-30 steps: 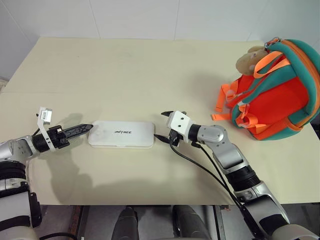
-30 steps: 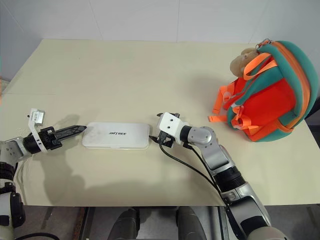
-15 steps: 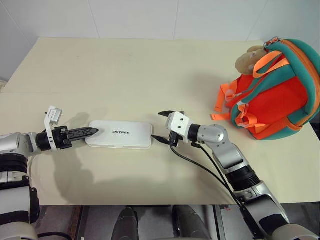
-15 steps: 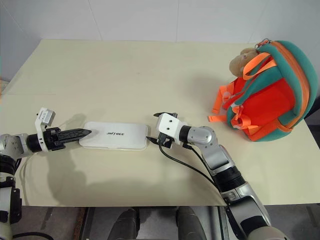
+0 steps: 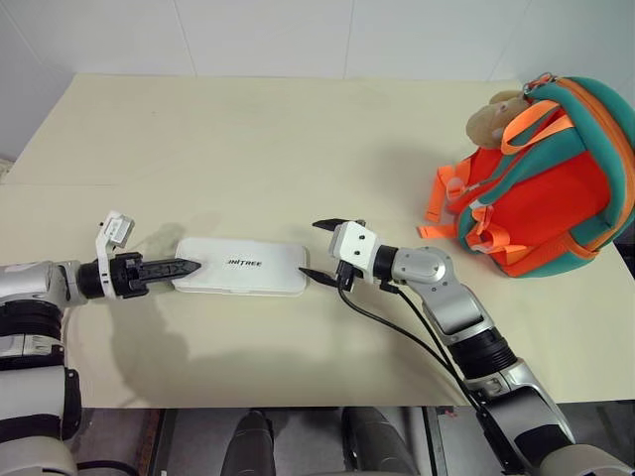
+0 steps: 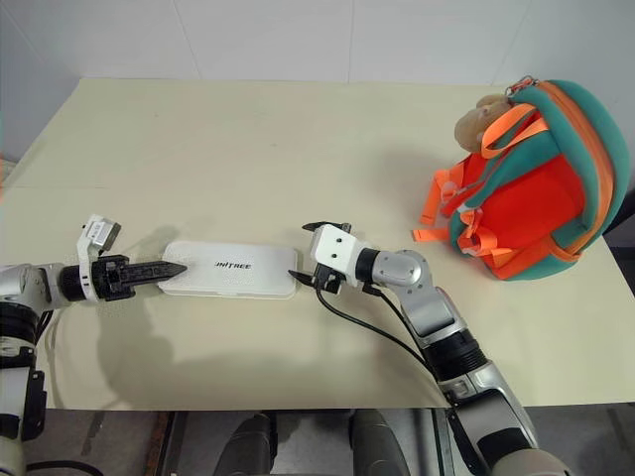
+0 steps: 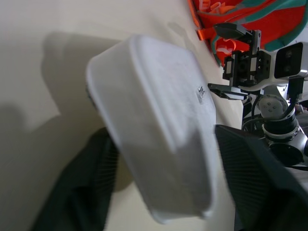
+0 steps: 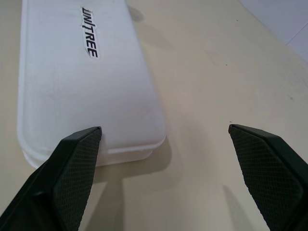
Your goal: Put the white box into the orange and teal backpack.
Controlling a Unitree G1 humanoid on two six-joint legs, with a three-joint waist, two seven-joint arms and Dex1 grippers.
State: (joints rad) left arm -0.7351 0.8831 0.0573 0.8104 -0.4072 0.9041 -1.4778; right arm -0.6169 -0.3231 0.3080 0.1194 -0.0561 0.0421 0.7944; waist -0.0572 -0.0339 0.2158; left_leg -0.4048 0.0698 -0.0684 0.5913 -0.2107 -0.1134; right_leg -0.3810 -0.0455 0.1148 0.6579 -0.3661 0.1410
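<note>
Left gripper (image 5: 189, 268) at the white box (image 5: 241, 266)'s left end; its wrist view shows fingers (image 7: 84, 192) straddling it, contact unclear. Right gripper (image 5: 322, 248) spread wide at the other end. Orange and teal backpack (image 5: 556, 188) far right on bench (image 5: 298, 129).

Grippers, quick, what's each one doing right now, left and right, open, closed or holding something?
Left gripper: fingers on either side of the white box's end; grip cannot be told.
Right gripper: open, at the box's other end, holding nothing.
</note>
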